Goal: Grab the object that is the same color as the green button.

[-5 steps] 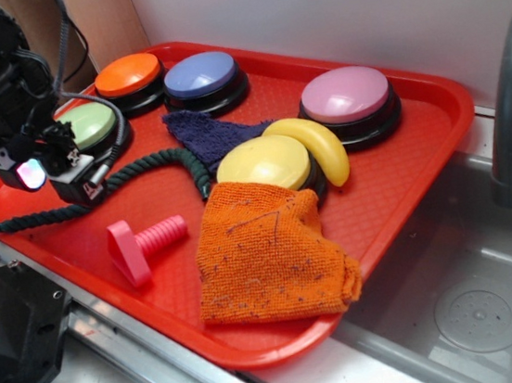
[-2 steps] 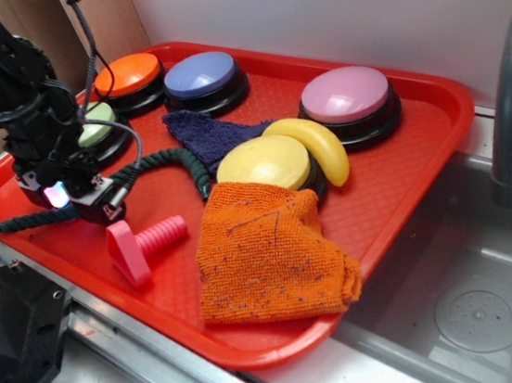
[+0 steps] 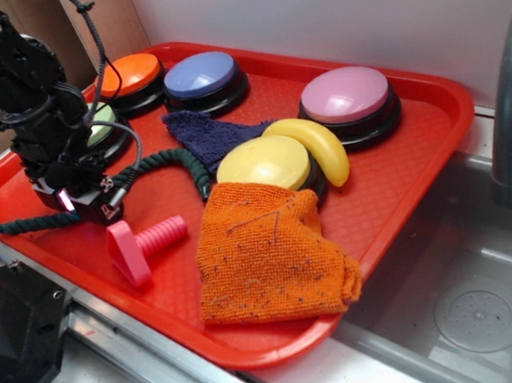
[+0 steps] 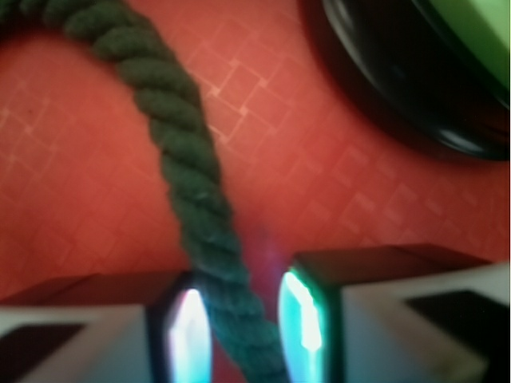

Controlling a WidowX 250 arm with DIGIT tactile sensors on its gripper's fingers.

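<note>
The dark green twisted rope (image 3: 160,158) lies curved across the left part of the red tray (image 3: 403,169), its left end near the tray's rim. The pale green button (image 3: 102,118) on its black base stands at the back left, mostly hidden behind the arm. My gripper (image 3: 85,203) is down at the tray floor astride the rope. In the wrist view the rope (image 4: 176,152) runs between my two lit fingers, with my gripper (image 4: 239,327) open; the rope lies against the left finger and a small gap shows on the right. The green button (image 4: 471,32) is at the top right.
Orange button (image 3: 128,74), blue button (image 3: 201,72), pink button (image 3: 345,94) and yellow button (image 3: 262,163) stand on the tray. A banana (image 3: 318,146), dark blue cloth (image 3: 207,134), orange cloth (image 3: 268,251) and pink screw toy (image 3: 141,246) lie nearby. A sink (image 3: 475,300) is on the right.
My gripper has moved down to the tray floor, and now stands astride the rope. The rope and other things have not moved.
</note>
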